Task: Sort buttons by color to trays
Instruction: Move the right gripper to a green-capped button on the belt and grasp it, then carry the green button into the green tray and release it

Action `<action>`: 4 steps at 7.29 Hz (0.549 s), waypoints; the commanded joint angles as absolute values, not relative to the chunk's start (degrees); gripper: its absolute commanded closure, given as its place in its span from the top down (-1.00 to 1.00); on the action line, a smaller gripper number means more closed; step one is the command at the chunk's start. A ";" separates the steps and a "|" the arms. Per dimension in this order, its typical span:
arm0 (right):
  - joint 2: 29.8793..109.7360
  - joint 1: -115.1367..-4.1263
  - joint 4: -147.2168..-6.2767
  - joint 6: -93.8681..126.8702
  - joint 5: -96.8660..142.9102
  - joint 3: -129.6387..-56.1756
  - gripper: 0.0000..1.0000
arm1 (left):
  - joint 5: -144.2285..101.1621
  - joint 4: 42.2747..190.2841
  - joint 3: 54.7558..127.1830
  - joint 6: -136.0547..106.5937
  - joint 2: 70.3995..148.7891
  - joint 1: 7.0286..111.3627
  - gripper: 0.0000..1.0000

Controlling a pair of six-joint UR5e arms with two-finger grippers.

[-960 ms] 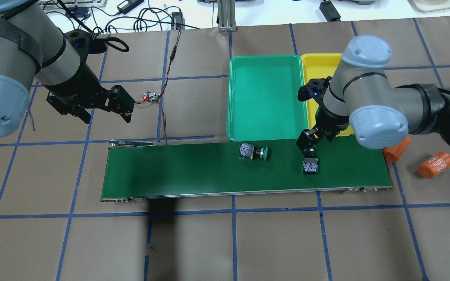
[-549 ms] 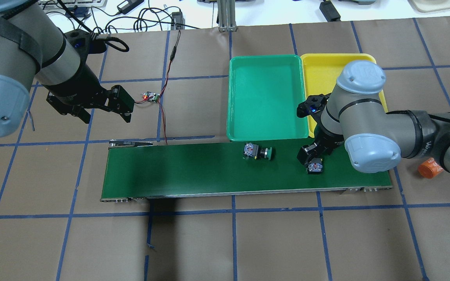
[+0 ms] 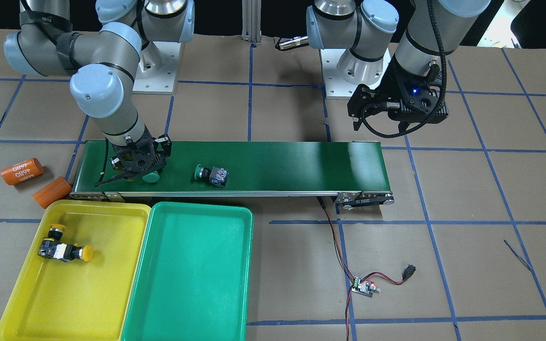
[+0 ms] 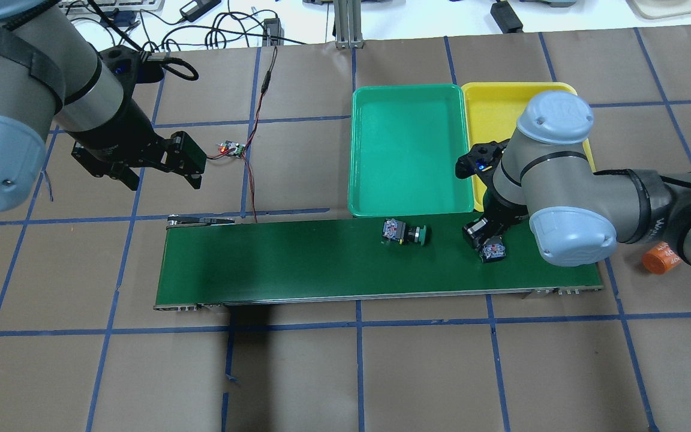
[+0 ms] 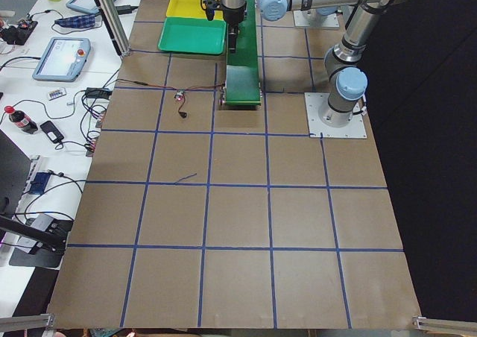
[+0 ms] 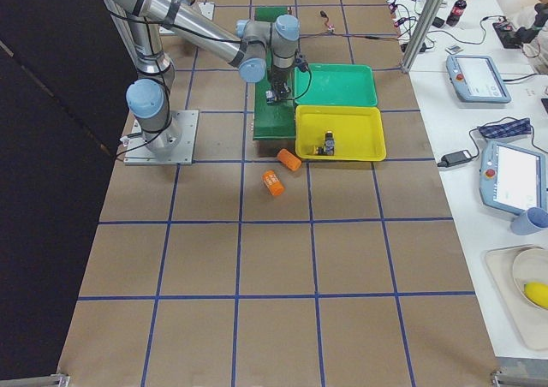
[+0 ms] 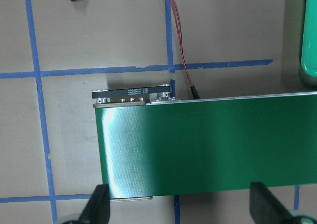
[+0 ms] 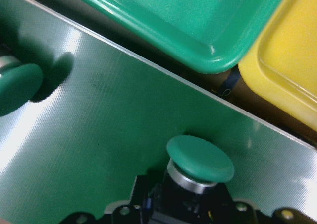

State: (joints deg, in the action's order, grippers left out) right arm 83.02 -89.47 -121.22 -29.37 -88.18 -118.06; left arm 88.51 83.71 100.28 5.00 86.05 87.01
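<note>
A robotics lab — a paper-covered table (image 5: pixel 238 218) gridded in blue tape (image 5: pixel 209 185), robot base plates (image 5: pixel 337 115) bolted on — teach pendants (image 6: pixel 478 77) and cables (image 4: pixel 219 27) on a side table (image 6: pixel 437 113).

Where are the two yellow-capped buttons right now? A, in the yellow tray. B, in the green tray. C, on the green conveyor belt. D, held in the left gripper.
A: in the front-facing view one yellow-capped button and a second yellow-capped button both sit inside the yellow tray.
</note>
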 commanded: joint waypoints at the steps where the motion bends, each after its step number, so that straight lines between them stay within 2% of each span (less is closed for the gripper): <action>1: 81.83 -89.56 -120.59 -29.53 -87.37 -111.22 -0.54 | 88.51 83.67 100.28 5.01 86.04 87.01 1.00; 4: 75.95 -93.50 -121.19 -29.53 -85.80 -97.87 -0.48 | 88.42 83.67 100.28 5.01 86.04 87.01 1.00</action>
